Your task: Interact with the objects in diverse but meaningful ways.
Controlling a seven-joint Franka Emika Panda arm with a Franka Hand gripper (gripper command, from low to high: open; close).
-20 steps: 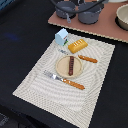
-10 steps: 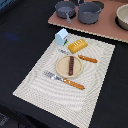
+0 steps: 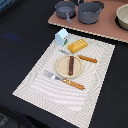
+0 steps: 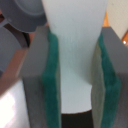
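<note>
My pincer (image 4: 76, 80) sits with its green pads nearly closed, a white shape gripped between them. On the mat (image 3: 45, 87), carton (image 3: 62, 36), loaf (image 3: 78, 46) and plated sausage (image 3: 71, 65) seem untouched; most handling remains.

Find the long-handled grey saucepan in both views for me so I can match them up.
Exterior view: the grey saucepan sits at the top edge on the pinkish board, to the exterior view's left of a larger grey pot.
Wrist view: a grey rounded pan shows beyond the jaws; which of the two pots it is cannot be told.
Shared landmark: the pinkish board.
</note>
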